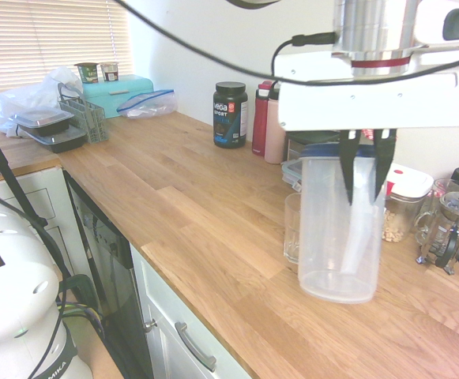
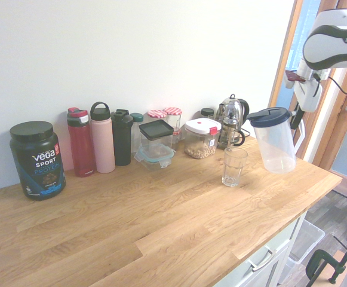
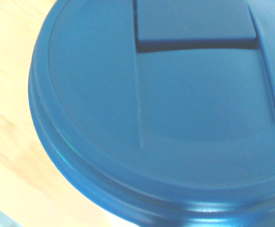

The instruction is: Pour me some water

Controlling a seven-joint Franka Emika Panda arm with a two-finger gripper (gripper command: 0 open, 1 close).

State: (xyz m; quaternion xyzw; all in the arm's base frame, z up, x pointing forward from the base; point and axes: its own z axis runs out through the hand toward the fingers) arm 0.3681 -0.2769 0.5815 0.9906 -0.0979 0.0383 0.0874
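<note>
A clear plastic pitcher with a blue lid stands near the French press, leaning slightly. No water line shows inside it. My gripper comes down from above and is shut on the handle at its side, also seen in the second exterior view as gripper beside the pitcher. I cannot tell whether the pitcher's base rests on the wood. An empty drinking glass stands upright just beside the pitcher, partly hidden behind it as the glass in the first exterior view.
Along the wall stand a black protein tub, a red bottle, a pink bottle, a black bottle, glass containers, a nut jar and a French press. The wooden counter drops off at the front.
</note>
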